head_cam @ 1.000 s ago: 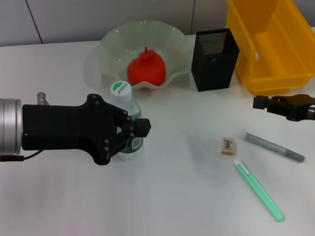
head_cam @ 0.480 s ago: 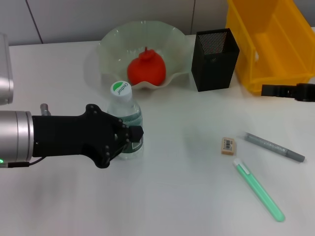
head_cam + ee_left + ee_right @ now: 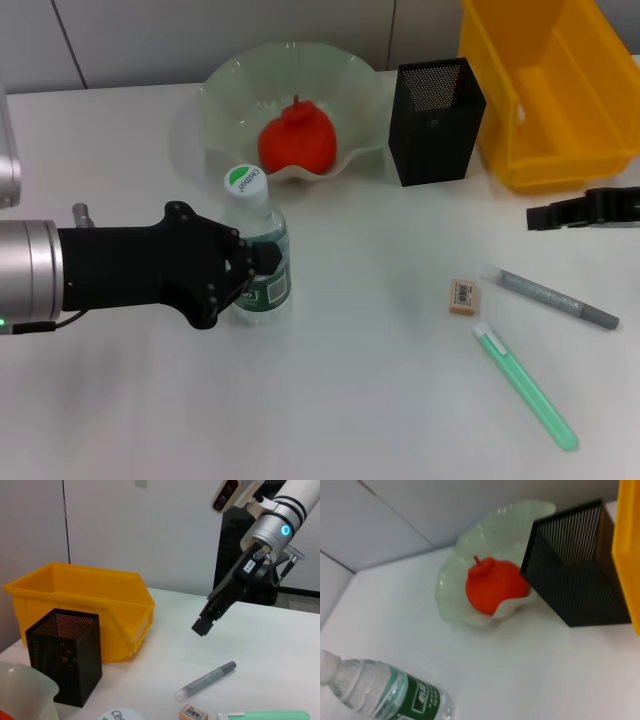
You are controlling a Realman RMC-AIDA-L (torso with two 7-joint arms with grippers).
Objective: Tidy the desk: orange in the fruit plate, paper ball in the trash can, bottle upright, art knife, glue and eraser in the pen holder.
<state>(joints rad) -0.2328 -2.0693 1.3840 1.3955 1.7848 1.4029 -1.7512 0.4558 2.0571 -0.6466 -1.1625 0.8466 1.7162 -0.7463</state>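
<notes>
The bottle (image 3: 266, 280) stands upright on the white desk, its white and green cap (image 3: 245, 182) on top. My left gripper (image 3: 256, 262) is closed, its black fingers in front of the bottle's left part. The orange (image 3: 297, 140) lies in the pale-green fruit plate (image 3: 225, 85). Behind it to the right are the black mesh pen holder (image 3: 435, 130) and the yellow trash can (image 3: 560, 100). The eraser (image 3: 462, 296), a grey pen-shaped stick (image 3: 557, 298) and a green one (image 3: 525, 388) lie at the right; which is the art knife and which the glue I cannot tell. My right gripper (image 3: 540, 217) hovers in front of the trash can. The paper ball is out of view.
The desk's back edge meets a grey wall just behind the fruit plate and the trash can. In the left wrist view my right gripper (image 3: 201, 627) hangs above the grey stick (image 3: 205, 681), with the eraser (image 3: 193, 713) nearer.
My left gripper has drawn back a little to the left in front of the bottle, which stays upright in place. The right gripper has shifted a little in front of the trash can.
</notes>
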